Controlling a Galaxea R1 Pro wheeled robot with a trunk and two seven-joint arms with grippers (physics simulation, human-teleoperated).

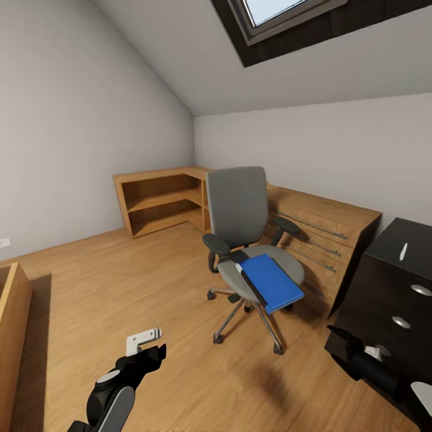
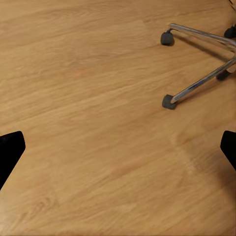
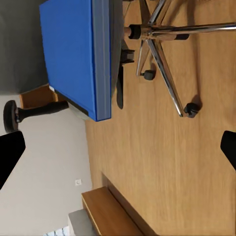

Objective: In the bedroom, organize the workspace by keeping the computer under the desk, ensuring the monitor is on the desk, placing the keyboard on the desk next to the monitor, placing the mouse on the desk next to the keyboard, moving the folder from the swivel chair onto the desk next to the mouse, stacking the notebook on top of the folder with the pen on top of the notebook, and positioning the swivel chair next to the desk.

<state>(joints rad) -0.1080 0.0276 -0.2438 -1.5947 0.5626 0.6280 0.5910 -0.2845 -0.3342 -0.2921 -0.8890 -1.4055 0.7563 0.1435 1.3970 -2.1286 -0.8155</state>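
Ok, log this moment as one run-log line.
phase: approaching swivel chair | folder: blue, on chair seat, overhanging front | left gripper: open, empty, over floor | right gripper: open, empty

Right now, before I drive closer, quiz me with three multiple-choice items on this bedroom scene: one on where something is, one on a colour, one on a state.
1. Where does the folder lie?
A. on the floor
B. on the swivel chair's seat
C. on the wooden shelf unit

2. What colour is the folder's cover?
A. blue
B. red
C. green

3. How do the left pincer's fingers stand?
A. shut on the folder
B. shut on a chair leg
C. spread apart with nothing between them

Answers:
1. B: the folder rests on the seat of the swivel chair, overhanging its front edge.
2. A: its cover shows blue in the head view and the right wrist view.
3. C: in the left wrist view the left pincer has its fingers at opposite edges, with bare wooden floor between.
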